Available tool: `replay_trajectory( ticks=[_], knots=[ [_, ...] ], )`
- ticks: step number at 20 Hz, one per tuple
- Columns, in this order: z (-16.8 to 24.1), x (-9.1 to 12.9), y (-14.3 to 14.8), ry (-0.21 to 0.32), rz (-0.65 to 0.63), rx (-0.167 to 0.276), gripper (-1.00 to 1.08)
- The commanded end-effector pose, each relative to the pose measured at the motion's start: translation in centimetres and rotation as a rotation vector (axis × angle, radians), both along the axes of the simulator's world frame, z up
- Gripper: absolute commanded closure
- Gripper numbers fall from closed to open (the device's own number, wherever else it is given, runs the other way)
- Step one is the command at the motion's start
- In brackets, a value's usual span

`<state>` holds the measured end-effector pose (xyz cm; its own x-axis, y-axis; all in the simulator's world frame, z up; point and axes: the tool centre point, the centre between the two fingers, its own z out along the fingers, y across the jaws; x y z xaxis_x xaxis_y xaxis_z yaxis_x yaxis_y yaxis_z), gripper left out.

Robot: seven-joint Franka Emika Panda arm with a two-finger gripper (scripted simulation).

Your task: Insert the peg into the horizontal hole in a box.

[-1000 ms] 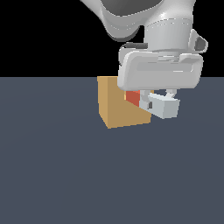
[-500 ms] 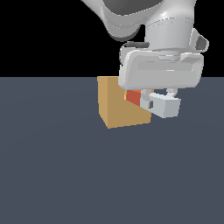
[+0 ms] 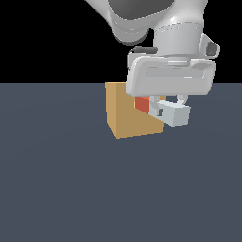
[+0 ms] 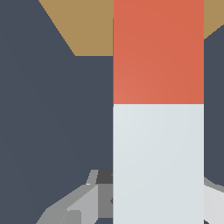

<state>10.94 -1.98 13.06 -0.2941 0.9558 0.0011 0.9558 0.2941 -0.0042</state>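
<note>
The tan box [image 3: 127,113] stands on the dark floor near the middle of the exterior view. The peg [image 3: 163,111] is held level beside the box's right face, its orange-red end [image 3: 142,104] at the box and its pale grey end [image 3: 176,115] pointing away. My gripper [image 3: 166,105] is shut on the peg's pale part, just under the white hand. In the wrist view the peg [image 4: 158,109] fills the middle, orange-red end toward the box [image 4: 87,26]. The hole is hidden behind the peg and hand.
The dark grey floor [image 3: 71,189] spreads all around the box. The arm's white hand [image 3: 170,78] hangs over the box's right side and hides its upper right corner.
The peg's pale end and the hand have drifted a little toward the exterior view's left and slightly up. The box has not moved.
</note>
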Motion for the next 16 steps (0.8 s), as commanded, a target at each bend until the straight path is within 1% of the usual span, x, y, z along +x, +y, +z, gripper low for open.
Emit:
replay_trajectory(
  ticks=[1,10,13,16],
  knots=[
    [0.2,-0.2,1.2,-0.004,0.002,0.001,1.08],
    [0.4,-2.3,7.5,-0.006,0.002,0.001,1.08],
    [0.4,-2.6,8.8,-0.007,0.002,0.001,1.08],
    [0.4,-2.7,9.2,-0.007,0.002,0.001,1.08]
  ],
)
